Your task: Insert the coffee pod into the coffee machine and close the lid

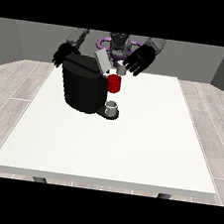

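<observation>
A black coffee machine stands on the white table at the back left, its red pod holder facing right. Its grey lid is tilted up and open. A small grey coffee pod sits just above the red holder, right under the hand at the view's right; the fingers there spread downward and I cannot tell whether they touch the pod. The hand at the view's left hangs behind the machine's back left corner, partly hidden.
A small grey cup stands on the machine's drip base, below the red holder. The table's front and right stretch out white towards its edges. Wooden floor surrounds the table.
</observation>
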Motion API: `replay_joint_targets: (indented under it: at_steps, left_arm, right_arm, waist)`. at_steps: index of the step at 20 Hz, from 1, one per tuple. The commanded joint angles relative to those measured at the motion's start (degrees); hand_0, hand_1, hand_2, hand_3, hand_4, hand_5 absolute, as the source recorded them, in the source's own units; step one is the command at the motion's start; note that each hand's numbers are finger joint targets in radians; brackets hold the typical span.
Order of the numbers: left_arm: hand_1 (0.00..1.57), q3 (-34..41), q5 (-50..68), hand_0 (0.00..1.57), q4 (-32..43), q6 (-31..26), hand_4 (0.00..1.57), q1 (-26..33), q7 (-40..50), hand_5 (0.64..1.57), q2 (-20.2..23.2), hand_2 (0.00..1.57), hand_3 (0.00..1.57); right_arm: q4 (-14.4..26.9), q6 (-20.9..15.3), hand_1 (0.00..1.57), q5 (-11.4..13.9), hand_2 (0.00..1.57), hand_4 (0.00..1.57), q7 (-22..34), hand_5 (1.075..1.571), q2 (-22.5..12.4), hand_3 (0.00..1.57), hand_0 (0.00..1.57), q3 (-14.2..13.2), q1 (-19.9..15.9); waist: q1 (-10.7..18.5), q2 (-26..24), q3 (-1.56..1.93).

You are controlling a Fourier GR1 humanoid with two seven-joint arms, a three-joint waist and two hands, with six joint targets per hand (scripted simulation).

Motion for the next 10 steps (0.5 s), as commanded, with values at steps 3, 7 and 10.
replay_joint_targets:
  at_steps: [3, 7, 10]
  left_arm:
    - [1.31, -1.0, -0.7, 1.31, 0.0, 1.0, 0.49, -0.6, -0.2, 1.571, -2.8, 1.33, 1.24]
    - [1.30, -0.7, -0.9, 1.30, 1.0, -1.0, 0.50, -2.7, 1.8, 1.571, -1.9, 1.33, 1.23]
    - [1.27, -0.7, -1.4, 1.27, 1.3, 0.0, 0.51, -2.2, 0.4, 1.571, -1.7, 1.30, 1.22]
  right_arm:
    - [0.3, -0.9, 0.00, -0.2, 0.00, 0.48, 0.1, 1.571, -1.9, 0.00, 0.00, -2.7, -2.4]
    - [0.2, -0.7, 0.00, -1.2, 0.00, 0.48, 1.7, 1.571, -1.8, 0.00, 0.00, -3.2, -3.0]
    - [-0.7, -0.5, 0.00, -0.6, 0.00, 0.51, 1.1, 1.571, -0.5, 0.00, 0.00, -1.3, -0.6]
  waist:
    - [0.7, 1.7, 0.01]
    - [0.6, 1.6, 0.01]
    - [-0.3, 1.8, 0.00]
